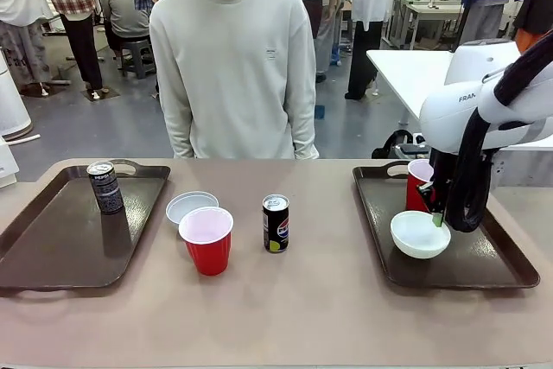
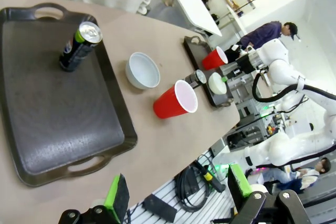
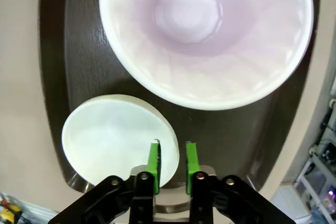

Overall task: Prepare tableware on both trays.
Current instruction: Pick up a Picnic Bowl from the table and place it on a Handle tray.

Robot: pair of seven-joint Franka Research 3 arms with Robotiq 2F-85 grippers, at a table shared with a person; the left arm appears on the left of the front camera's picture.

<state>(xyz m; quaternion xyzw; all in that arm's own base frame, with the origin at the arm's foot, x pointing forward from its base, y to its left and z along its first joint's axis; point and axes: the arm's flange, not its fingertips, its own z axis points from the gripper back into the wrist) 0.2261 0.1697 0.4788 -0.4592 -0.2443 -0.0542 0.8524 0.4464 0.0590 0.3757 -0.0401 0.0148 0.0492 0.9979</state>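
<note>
Right end effector stood with jaws slightly parted astride the rim of the white bowl, which rested on the tray beneath. Best was probably to part wider, then rise straight up, since the red cup stood just beyond.

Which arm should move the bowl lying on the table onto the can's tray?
Probably left: bowl lies beside that tray, on its side; left end effector open, right end effector at the other tray.
</note>
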